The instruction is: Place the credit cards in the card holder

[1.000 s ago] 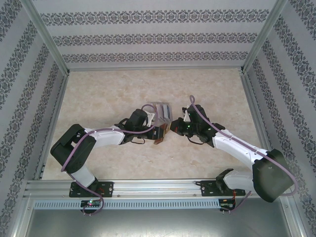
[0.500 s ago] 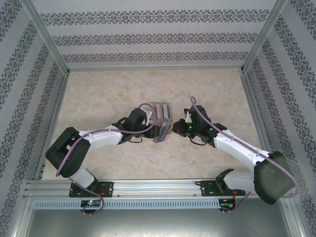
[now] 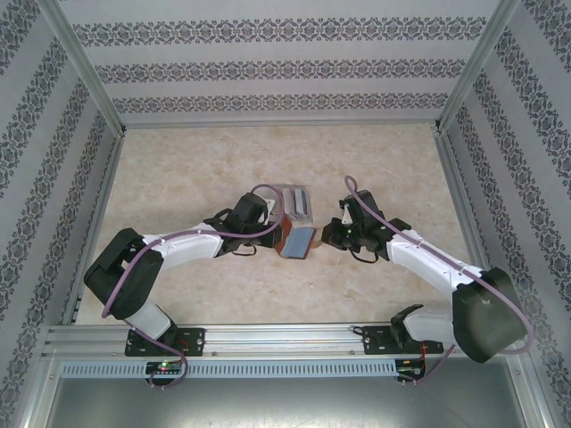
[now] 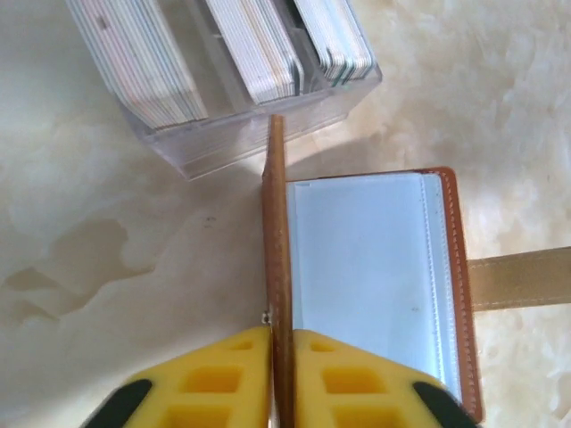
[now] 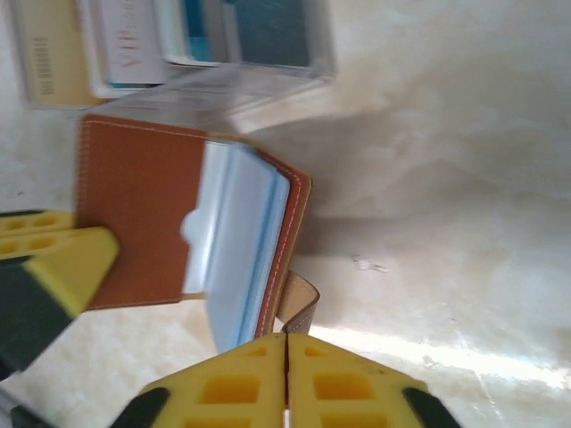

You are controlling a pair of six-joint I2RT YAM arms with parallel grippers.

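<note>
The brown leather card holder [image 3: 299, 241] lies open on the table, its pale plastic sleeves [image 4: 357, 267] facing up. One cover [image 4: 277, 232] stands upright, and my left gripper [image 4: 283, 343] is shut on its edge. The strap [image 5: 302, 308] curls from the other side straight into the tips of my right gripper [image 5: 285, 337], which is shut on its end. Just beyond the holder, the credit cards [image 4: 259, 53] stand on edge in several stacks inside a clear plastic box [image 3: 294, 201]. My left gripper [image 3: 277, 234] and right gripper [image 3: 326, 237] flank the holder.
The clear box's near wall [image 4: 232, 143] almost touches the raised cover. Patterned walls [image 3: 285, 67] and metal posts enclose the marble tabletop [image 3: 187, 169], with bare surface to the left, right and back.
My left gripper has shut on the holder's cover. The holder has swung from closed and upright to open, with its sleeves showing. My right gripper has drifted slightly right.
</note>
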